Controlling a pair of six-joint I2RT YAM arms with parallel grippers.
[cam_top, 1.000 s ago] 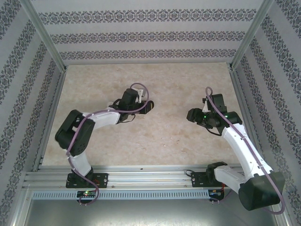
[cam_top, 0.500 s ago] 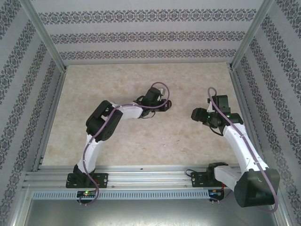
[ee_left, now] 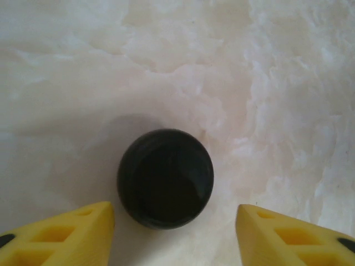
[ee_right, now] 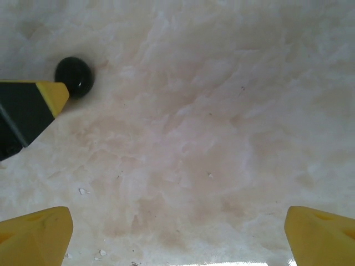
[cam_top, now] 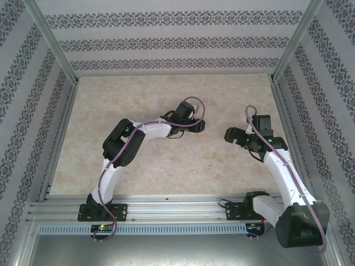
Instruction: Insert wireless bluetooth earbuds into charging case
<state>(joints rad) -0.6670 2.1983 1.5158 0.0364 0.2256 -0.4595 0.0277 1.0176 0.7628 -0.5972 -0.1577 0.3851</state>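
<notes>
Left gripper (ee_left: 175, 221) spread wide, holding nothing, yellow fingertips (ee_left: 66, 233) flanking glossy black round domed charging case (ee_left: 165, 177) on pale marbled table (ee_left: 277, 83).

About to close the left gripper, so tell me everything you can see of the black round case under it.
The black round case is a glossy, plastic-looking disc with a faint rim line, seemingly closed. It lies flat on the marble-look table, casting a soft shadow beside it. It sits between the yellow fingers of the open left gripper, and neither finger appears to touch it.
</notes>
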